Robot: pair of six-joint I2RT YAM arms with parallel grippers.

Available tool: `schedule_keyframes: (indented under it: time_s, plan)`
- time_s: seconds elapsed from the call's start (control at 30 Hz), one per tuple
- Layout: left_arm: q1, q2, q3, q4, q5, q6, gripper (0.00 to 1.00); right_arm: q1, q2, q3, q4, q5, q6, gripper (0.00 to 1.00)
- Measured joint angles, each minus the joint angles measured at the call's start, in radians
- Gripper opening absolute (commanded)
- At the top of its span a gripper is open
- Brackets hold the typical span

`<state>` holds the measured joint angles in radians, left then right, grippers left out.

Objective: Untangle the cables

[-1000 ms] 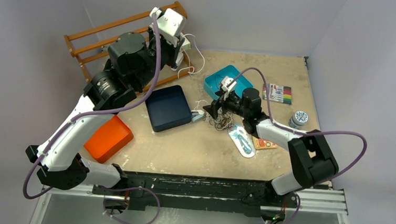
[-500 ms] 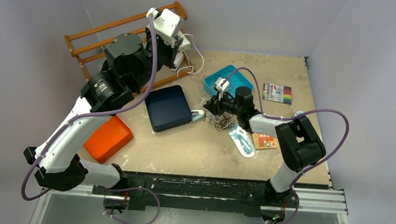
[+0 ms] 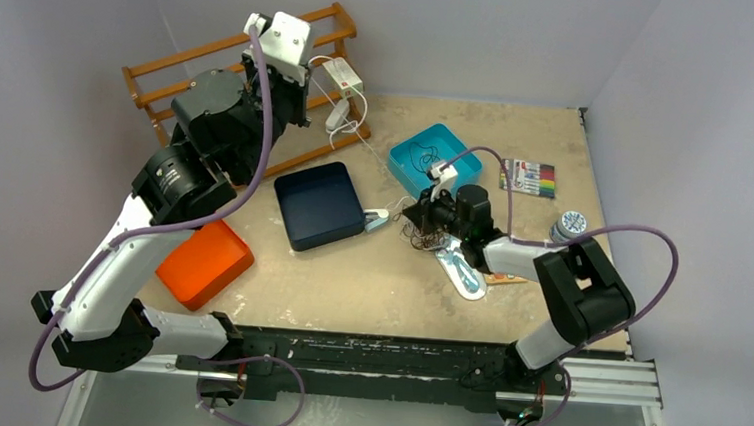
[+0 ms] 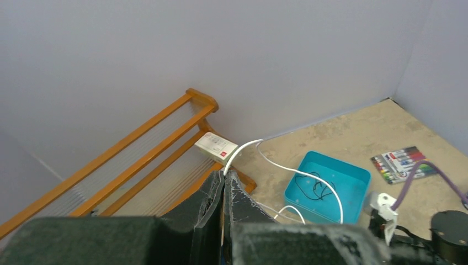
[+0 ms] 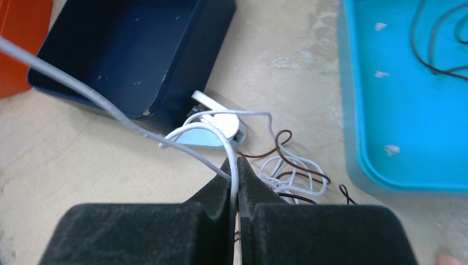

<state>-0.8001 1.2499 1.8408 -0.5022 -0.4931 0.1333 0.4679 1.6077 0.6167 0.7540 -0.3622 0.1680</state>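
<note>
The cables lie as a small tangle [image 3: 419, 238] of white, dark brown and black loops [image 5: 292, 176] on the table right of the navy tray. My right gripper [image 3: 421, 216] is low over it, shut on a white cable [image 5: 236, 165] that runs between the fingers. That white cable [image 5: 99, 99] stretches up to the left. My left gripper [image 4: 225, 175] is raised at the back left, shut on the white cable, with a white adapter box [image 4: 216, 147] resting on the rack beyond its tips. A thin black cable [image 4: 314, 186] lies coiled in the teal bin [image 3: 403, 171].
A navy tray [image 3: 319, 205] and an orange tray [image 3: 205, 261] sit on the left. A wooden rack [image 3: 182, 74] stands at the back left. A marker set [image 3: 529, 178], a tape roll [image 3: 569, 225] and a packaged tool [image 3: 461, 267] lie at the right.
My right gripper closed on the white cable at the tangle. My left arm shifted a little to the left, still holding the white cable.
</note>
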Motion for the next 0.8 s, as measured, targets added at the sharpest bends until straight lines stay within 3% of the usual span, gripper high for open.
schedule_keyframes:
  time_s: [0.4, 0.63, 0.8]
  plan:
    - [-0.006, 0.001, 0.0, -0.013, -0.12, 0.037, 0.0, 0.005, -0.156, -0.016, -0.141, 0.273, 0.117, 0.02]
    - [-0.005, 0.003, 0.0, -0.005, -0.111, 0.042, 0.0, -0.002, -0.256, -0.017, -0.297, 0.311, 0.154, 0.48]
    - [-0.005, 0.008, -0.007, 0.018, -0.025, 0.016, 0.0, -0.004, -0.375, -0.023, -0.346, 0.288, 0.121, 0.63]
